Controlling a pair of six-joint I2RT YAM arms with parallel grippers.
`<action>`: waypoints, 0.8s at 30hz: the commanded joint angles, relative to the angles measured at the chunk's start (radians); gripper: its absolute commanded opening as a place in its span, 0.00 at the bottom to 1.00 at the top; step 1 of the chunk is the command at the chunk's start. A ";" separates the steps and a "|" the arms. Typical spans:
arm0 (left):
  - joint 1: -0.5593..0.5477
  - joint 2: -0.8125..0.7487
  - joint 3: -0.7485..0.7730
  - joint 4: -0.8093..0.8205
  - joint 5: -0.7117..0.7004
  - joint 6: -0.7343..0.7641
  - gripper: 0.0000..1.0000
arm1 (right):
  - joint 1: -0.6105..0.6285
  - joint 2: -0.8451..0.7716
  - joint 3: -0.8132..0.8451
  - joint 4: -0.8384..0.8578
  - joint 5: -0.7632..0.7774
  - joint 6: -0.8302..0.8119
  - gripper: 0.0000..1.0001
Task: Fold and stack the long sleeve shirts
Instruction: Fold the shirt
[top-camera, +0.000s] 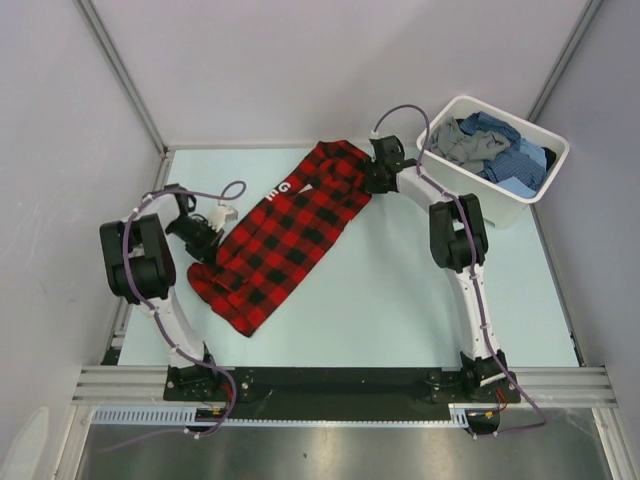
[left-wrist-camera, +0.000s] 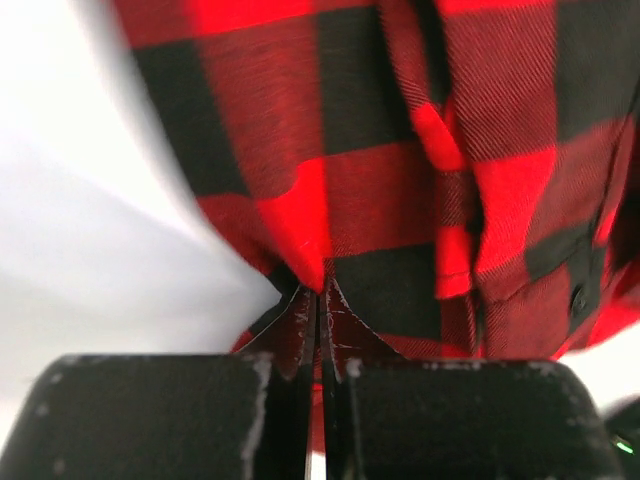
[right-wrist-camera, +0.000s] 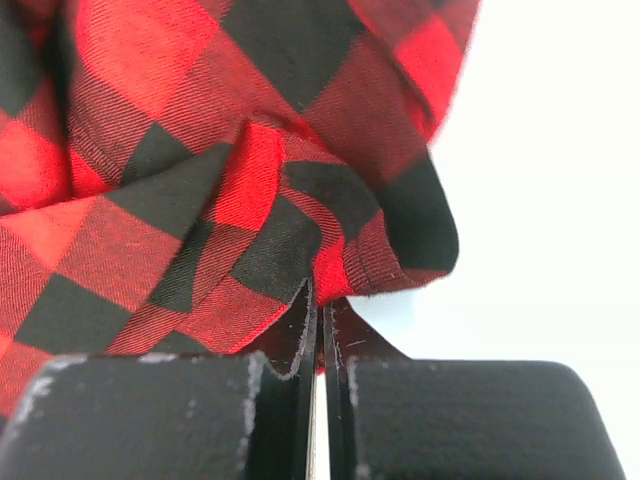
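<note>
The red-and-black check shirt (top-camera: 285, 235) lies stretched diagonally across the table, from near left to far middle. My left gripper (top-camera: 207, 243) is shut on its near-left edge; the left wrist view shows the cloth (left-wrist-camera: 400, 170) pinched between the fingertips (left-wrist-camera: 320, 300). My right gripper (top-camera: 372, 178) is shut on its far-right edge; the right wrist view shows a hem fold (right-wrist-camera: 330, 270) caught between the fingertips (right-wrist-camera: 320, 310). Blue check and grey shirts (top-camera: 490, 148) are heaped in the white tub (top-camera: 520, 205).
The white tub stands at the back right corner of the pale table (top-camera: 400, 290). Grey walls enclose the table at the back and sides. A black rail (top-camera: 330, 382) runs along the near edge between the arm bases.
</note>
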 joint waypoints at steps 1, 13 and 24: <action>-0.120 -0.093 -0.162 -0.078 0.048 0.007 0.01 | -0.036 0.086 0.120 -0.026 0.053 -0.118 0.00; -0.338 -0.139 -0.235 -0.067 0.107 -0.094 0.13 | -0.123 0.119 0.243 0.040 -0.205 -0.062 0.44; -0.337 -0.156 -0.255 -0.075 0.191 -0.168 0.39 | -0.073 -0.320 -0.359 -0.032 -0.396 0.085 0.59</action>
